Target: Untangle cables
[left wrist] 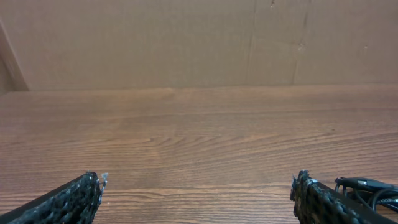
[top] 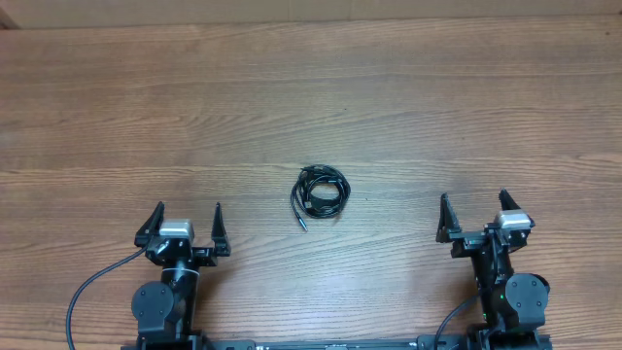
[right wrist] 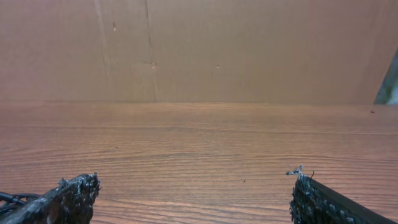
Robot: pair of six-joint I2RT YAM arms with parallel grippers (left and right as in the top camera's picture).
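Cables point(top: 320, 192) lie coiled on the desk point(top: 311, 78); left pincer point(top: 187, 209) at seven o'clock, right pincer point(top: 473, 196) at five, both spread apart, empty.

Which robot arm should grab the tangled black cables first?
Left, probably. The cables lie in a small coil between both open grippers, a little nearer the left gripper than the right gripper. The left wrist view also shows more of the coil.
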